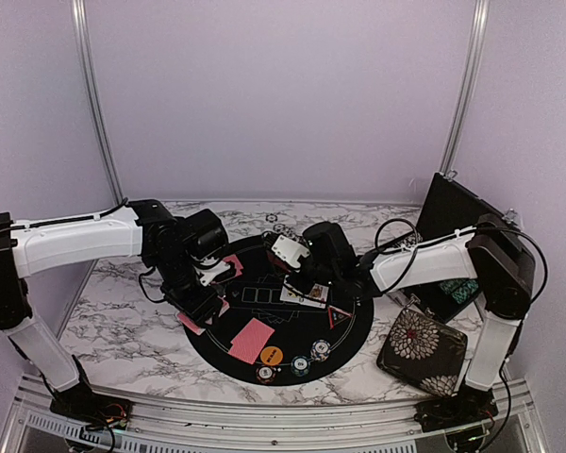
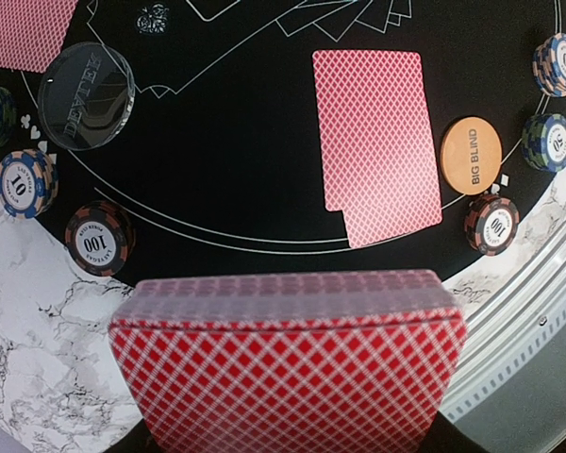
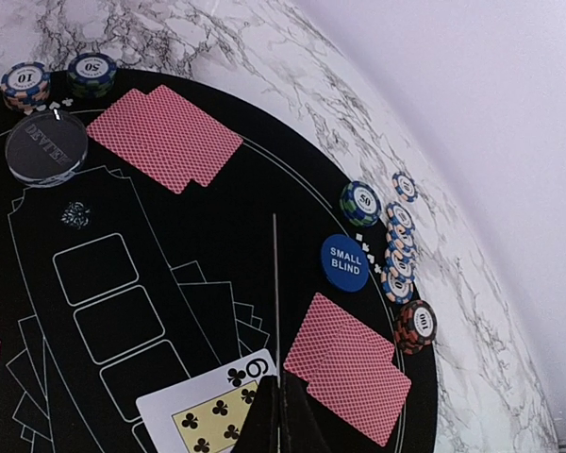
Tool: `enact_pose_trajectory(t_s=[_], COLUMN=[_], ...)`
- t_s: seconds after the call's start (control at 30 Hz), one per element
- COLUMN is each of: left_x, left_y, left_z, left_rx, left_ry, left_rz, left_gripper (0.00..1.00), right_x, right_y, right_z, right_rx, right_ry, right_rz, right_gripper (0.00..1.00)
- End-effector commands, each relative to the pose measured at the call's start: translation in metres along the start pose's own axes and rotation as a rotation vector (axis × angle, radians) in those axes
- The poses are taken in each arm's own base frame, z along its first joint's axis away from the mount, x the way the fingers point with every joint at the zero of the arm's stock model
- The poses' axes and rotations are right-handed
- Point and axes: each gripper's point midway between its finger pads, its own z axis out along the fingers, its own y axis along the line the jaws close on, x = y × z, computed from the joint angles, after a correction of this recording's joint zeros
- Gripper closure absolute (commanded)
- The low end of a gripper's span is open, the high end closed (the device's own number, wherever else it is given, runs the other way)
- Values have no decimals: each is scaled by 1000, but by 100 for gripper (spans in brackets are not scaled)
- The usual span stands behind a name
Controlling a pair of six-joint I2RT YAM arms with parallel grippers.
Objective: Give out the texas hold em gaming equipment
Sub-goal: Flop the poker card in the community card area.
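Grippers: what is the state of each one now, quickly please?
Left gripper: closed on the deck.
Right gripper: closed; whether it holds anything cannot be told.

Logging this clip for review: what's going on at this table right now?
A poker deal is under way on the round black mat. The left fingers hold the red-backed deck; the right fingers are shut on what looks like an edge-on card above a face-up clubs card. Face-down card pairs, chip stacks and blind discs sit near the mat's edge.
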Motion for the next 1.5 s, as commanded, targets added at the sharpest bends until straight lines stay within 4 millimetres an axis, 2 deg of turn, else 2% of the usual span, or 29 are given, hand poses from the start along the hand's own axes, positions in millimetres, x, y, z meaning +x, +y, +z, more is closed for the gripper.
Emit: enact_pose_trajectory(t_s=[0.0, 0.3, 0.57, 0.83, 1.03, 1.33, 1.4, 1.47], left_x=[-1, -2, -3, -4, -5, -5, -5, -5], left_y=[3, 3, 3, 3, 3, 3, 3, 3], left_z=[-10, -9, -9, -9, -9, -8, -8, -9], left_rx=[-5, -5, -4, -5, -5, -4, -5, -5], left_ry=[-38, -35, -36, -35, -37, -33, -33, -35], left_rz=[-12, -11, -4, -2, -2, 0, 1, 3], left_gripper=[56, 56, 56, 56, 56, 56, 56, 56], right_x=[-6, -1, 2, 17, 19, 21, 21, 18], right_y=[2, 19, 30, 35, 46, 80, 82, 75], right_z=[7, 18, 15, 14, 5, -11, -14, -18], right_rx=[40, 13, -4, -13, -61, -201, -216, -217], right_ry=[-22, -15, -3, 42, 43, 39, 43, 37], right_rz=[-79, -133, -155, -145, -108, -14, 29, 81], right_gripper=[100, 100, 100, 100, 88, 79, 76, 73])
